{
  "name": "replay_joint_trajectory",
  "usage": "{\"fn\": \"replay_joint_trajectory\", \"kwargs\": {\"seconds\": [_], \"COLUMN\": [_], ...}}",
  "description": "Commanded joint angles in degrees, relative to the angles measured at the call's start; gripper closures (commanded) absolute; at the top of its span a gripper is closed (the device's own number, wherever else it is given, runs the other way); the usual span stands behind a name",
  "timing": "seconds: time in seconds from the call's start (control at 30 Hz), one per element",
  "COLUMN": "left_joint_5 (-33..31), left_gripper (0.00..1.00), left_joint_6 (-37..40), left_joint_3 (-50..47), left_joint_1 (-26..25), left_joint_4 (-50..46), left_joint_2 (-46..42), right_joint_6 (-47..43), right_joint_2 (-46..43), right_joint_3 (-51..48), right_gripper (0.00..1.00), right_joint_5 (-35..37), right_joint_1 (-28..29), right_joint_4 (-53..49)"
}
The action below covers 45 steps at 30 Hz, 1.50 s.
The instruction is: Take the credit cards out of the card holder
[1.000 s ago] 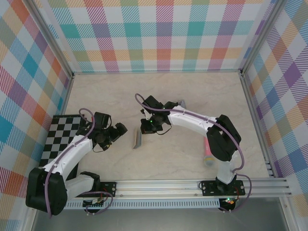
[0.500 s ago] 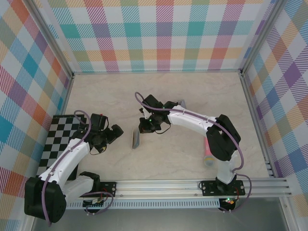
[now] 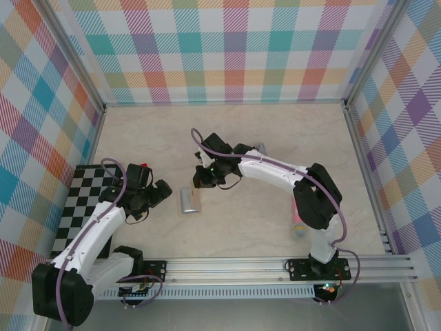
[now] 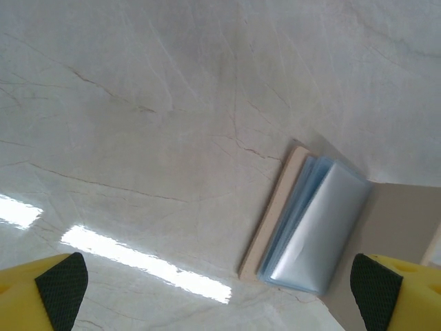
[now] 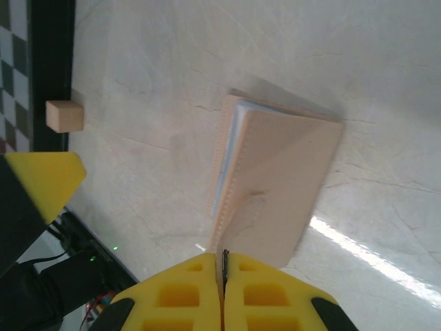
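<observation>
Lying on the table (image 3: 275, 138) between both arms, the card holder (image 3: 189, 201) has its tan cover pinched by the right gripper (image 5: 224, 262), probably to prop it open; the left gripper (image 4: 219, 286) hangs wide-spread nearby; credit cards presumably hidden inside.

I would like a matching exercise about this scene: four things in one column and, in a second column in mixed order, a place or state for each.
1. card holder
2. checkered board
3. left gripper
4. right gripper

A. open, holding nothing
B. at the left edge of the table
C. shut on the card holder's cover
D. lying between the two grippers

Pairs: 1-D, 2-B, 3-A, 4-C
</observation>
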Motion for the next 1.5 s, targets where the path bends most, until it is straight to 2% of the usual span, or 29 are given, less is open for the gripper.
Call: {"fn": "replay_joint_trajectory", "kwargs": {"seconds": [0.0,0.3,0.47,0.57,0.73,0.93,1.0,1.23,1.47], "left_joint_5": [6.49,23.48,24.77,26.37,29.18,28.20,26.91,24.63,25.99], "left_gripper": [0.01,0.09,0.19,0.30,0.38,0.45,0.45,0.33,0.36], "left_joint_6": [1.48,1.91,1.61,1.96,4.47,5.95,6.11,6.43,6.40], "left_joint_3": [-0.94,-2.70,-2.22,-1.80,0.71,3.52,4.15,5.48,5.49], "left_joint_1": [0.86,0.56,0.10,-0.34,-2.19,-5.16,-5.78,-6.58,-7.55], "left_joint_4": [3.93,15.85,18.05,19.39,19.70,19.79,19.70,19.82,21.16], "left_joint_2": [0.14,6.92,10.62,13.41,17.92,23.63,25.13,28.23,30.26], "right_joint_6": [-1.24,-3.57,-3.69,-3.53,-3.43,-3.31,-3.21,-3.18,-3.08], "right_joint_2": [0.40,-2.75,-2.98,-2.92,-2.06,-0.39,-0.20,0.50,0.86], "right_joint_3": [0.34,-7.03,-9.70,-10.16,-10.29,-10.20,-10.29,-10.20,-10.28], "right_gripper": [1.00,0.99,0.99,0.99,0.99,0.99,0.99,0.99,0.99], "right_joint_5": [7.16,14.47,15.42,16.59,16.40,15.96,15.91,15.46,14.82], "right_joint_1": [-0.25,-3.81,-4.80,-5.16,-5.71,-5.79,-5.79,-5.85,-5.87], "right_joint_4": [-5.54,-10.73,-10.97,-11.28,-11.16,-10.79,-10.65,-10.37,-9.97]}}
